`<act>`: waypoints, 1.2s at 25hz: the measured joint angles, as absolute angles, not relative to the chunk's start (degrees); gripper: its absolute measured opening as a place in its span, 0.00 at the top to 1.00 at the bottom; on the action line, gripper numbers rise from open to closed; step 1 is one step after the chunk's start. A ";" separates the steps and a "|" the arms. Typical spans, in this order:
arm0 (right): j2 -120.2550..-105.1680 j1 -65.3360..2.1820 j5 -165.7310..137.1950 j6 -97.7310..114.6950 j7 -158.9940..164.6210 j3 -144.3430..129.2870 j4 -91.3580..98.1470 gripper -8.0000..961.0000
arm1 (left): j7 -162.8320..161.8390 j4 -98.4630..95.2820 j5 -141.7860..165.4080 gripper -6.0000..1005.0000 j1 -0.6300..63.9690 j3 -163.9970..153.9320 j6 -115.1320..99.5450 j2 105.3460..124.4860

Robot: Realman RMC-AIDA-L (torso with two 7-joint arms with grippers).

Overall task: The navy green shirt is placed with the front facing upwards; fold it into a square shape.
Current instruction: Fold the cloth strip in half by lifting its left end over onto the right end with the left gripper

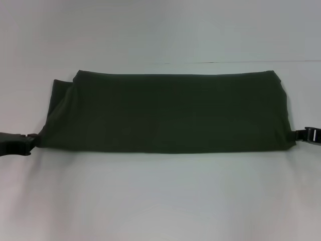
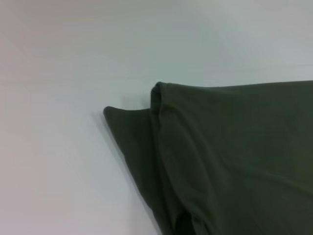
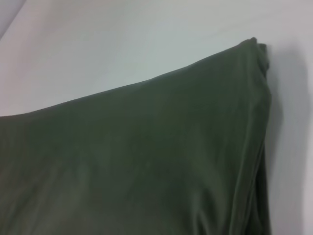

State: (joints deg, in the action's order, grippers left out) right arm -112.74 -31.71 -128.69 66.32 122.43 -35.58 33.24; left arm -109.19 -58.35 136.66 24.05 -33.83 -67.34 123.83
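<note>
The navy green shirt [image 1: 165, 113] lies as a long folded band across the white table, plain green side up; its lettering and neck label are hidden. My left gripper [image 1: 31, 139] is at the band's near left corner, which is drawn out to a point into its tips, and it looks shut on that corner. My right gripper [image 1: 299, 135] touches the band's near right edge and looks shut on it. The left wrist view shows the shirt's left end [image 2: 195, 161] with a sleeve flap sticking out. The right wrist view shows the right end [image 3: 146, 156]. Neither wrist view shows fingers.
The white table [image 1: 160, 201] extends around the shirt on all sides. A faint seam line [image 1: 235, 62] runs across the far right of the table behind the shirt. No other objects show.
</note>
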 joint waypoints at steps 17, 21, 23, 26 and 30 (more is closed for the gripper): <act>-113.30 -29.45 -123.61 67.07 118.86 -34.72 33.16 0.90 | -109.32 -59.67 136.74 0.96 23.69 -33.30 -67.30 123.81; -113.49 -29.72 -123.58 67.37 118.52 -34.55 33.43 0.87 | -110.63 -59.68 136.72 0.92 23.82 -33.28 -66.89 123.84; -113.29 -29.70 -123.56 67.79 118.52 -33.58 33.71 0.86 | -111.54 -60.04 136.68 0.90 23.83 -33.15 -66.88 123.79; -113.17 -28.82 -123.50 68.79 118.61 -30.29 35.68 0.81 | -113.37 -61.09 136.46 0.87 23.62 -32.35 -66.96 123.84; -113.44 -27.71 -122.09 72.47 118.20 -26.01 39.95 0.72 | -117.96 -62.87 136.39 0.74 23.42 -30.67 -69.27 123.79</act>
State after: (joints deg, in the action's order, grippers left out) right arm -113.44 -27.71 -122.09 72.48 118.20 -26.01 39.95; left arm -117.96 -62.87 136.39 23.42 -30.67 -69.27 123.79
